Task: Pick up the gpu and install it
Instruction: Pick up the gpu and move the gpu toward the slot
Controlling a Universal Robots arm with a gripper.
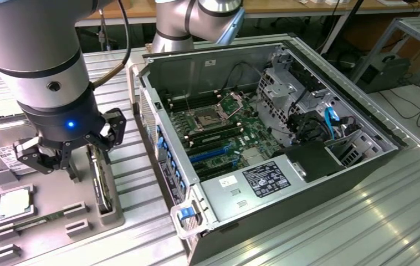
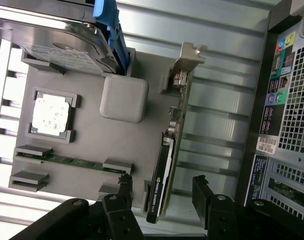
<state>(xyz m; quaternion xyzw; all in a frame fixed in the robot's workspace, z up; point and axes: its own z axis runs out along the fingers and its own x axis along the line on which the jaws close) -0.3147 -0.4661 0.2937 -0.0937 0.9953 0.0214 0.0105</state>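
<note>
Fingers [image 2: 207,200]: spread wide and holding nothing, one on each side of the gpu [image 2: 164,170] and apart from it. The spread is judged to give clearance over the card's faces. The gpu stands on edge in a slot of the grey fixture tray [image 2: 92,140], so both flat faces are offered for a pinch. In the exterior view the tray sits at nine o'clock from the open computer case [image 1: 291,166]. The case lies on its side on the worktop [image 1: 387,221], motherboard upward. Card not yet installed.
</note>
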